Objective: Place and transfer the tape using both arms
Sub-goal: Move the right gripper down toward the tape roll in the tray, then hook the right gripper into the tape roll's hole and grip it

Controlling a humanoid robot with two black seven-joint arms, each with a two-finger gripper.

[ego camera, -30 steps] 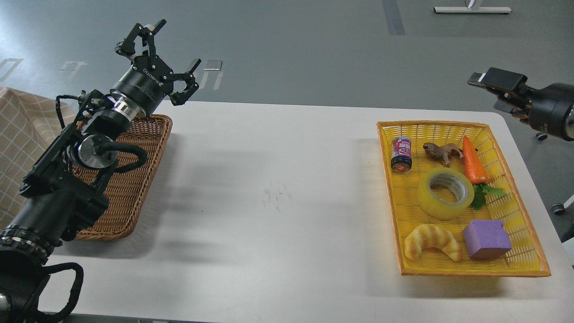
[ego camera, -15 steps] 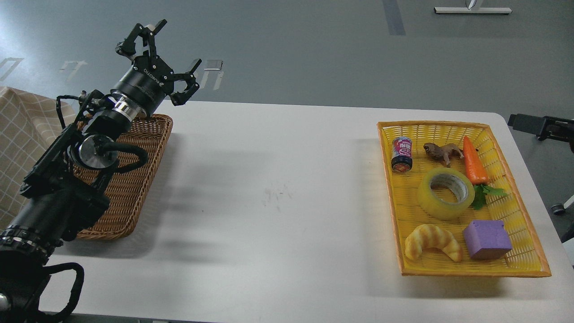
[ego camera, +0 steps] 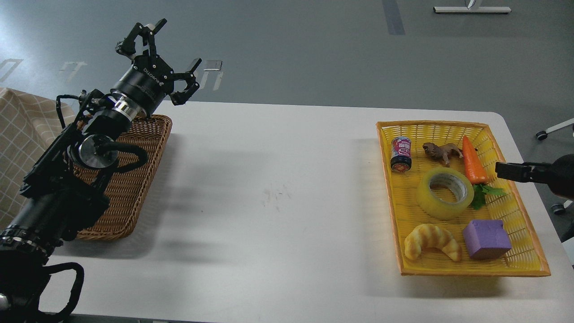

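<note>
The roll of translucent yellow tape (ego camera: 445, 193) with a pale core lies flat in the middle of the yellow basket (ego camera: 386, 179) at the right of the table. My left gripper (ego camera: 158, 58) is held high above the far left table edge, its fingers spread open and empty. My right gripper (ego camera: 506, 170) comes in from the right edge over the basket's right rim, just right of the tape. It is seen edge-on and dark, so its fingers cannot be told apart.
The yellow basket also holds a small can (ego camera: 401, 154), a toy animal (ego camera: 441, 151), a carrot (ego camera: 474, 162), a croissant (ego camera: 431, 241) and a purple block (ego camera: 486, 238). A brown wicker basket (ego camera: 134, 179) stands at the left under my left arm.
My right gripper has come down from high at the far right to the basket's right rim beside the tape. My left arm has not moved.
</note>
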